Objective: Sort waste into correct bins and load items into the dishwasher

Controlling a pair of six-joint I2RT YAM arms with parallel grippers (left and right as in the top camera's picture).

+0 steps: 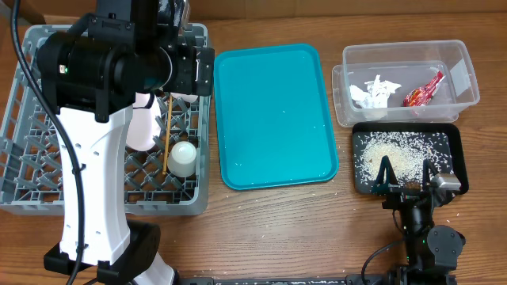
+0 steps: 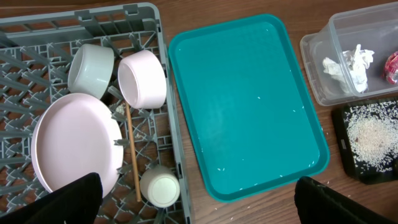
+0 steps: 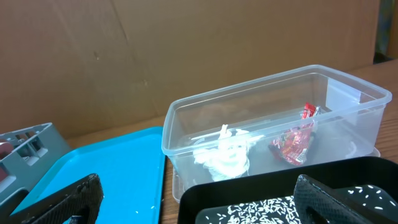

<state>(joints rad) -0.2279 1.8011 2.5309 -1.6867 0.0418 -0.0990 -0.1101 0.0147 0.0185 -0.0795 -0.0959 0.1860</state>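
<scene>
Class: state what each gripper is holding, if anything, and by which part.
Nothing is held: the left gripper and right gripper are both open and empty.

Rice on black tray, tissue & red wrapper in clear tub, teal tray nr grey rack.

Rack left, serving tray centre, tub right (shallow tray before it)

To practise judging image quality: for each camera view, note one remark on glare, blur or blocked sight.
Overhead: the left arm hides much of the dish rack, and the teal tray carries a soft sheen. Left wrist: the rack's contents are sharp, but the fingertips of the left gripper are dark blurs. Right wrist: the clear tub is sharp; the fingertips of the right gripper are blurred.
</scene>
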